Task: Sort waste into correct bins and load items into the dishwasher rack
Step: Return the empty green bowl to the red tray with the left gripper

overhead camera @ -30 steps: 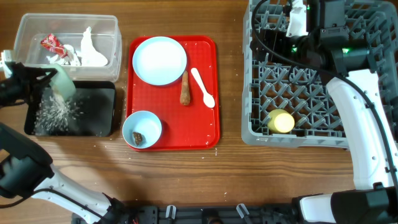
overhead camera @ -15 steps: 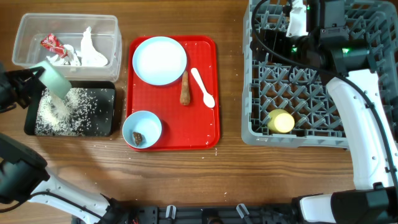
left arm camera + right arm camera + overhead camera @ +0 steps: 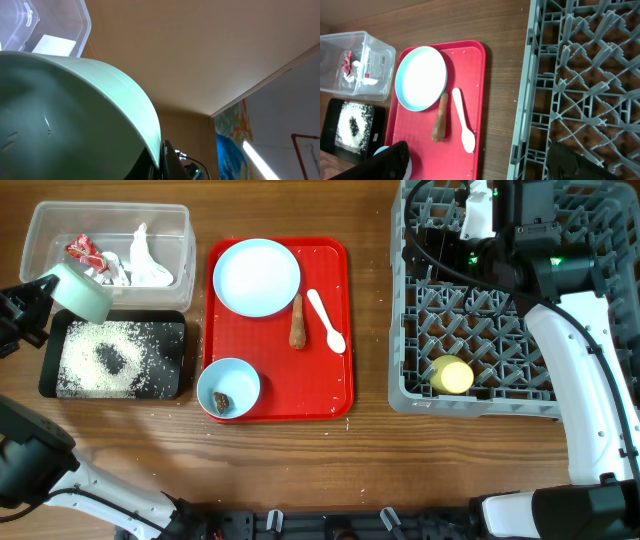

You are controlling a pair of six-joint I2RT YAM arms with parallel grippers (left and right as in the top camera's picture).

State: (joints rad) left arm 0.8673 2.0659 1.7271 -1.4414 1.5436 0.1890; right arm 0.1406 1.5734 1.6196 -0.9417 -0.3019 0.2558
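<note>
tipping sideways in the clenched left gripper [image 3: 35,308], the pale green bowl [image 3: 85,293] hangs over the seam between clear tub [image 3: 40,240] and black tray [image 3: 170,340], where the rice grains [image 3: 95,360] lie spread. i'd worry about leftover grains dropping onto the wood or into the tub if it swings out tilted, and about its rim clipping the tub wall just beside it. the way right to the dishwasher rack [image 3: 480,330] crosses the red tray [image 3: 330,380], so it looks safest taken high. the right gripper [image 3: 485,162] hangs spread and empty over the rack's far rows, possibly in the way.
</note>
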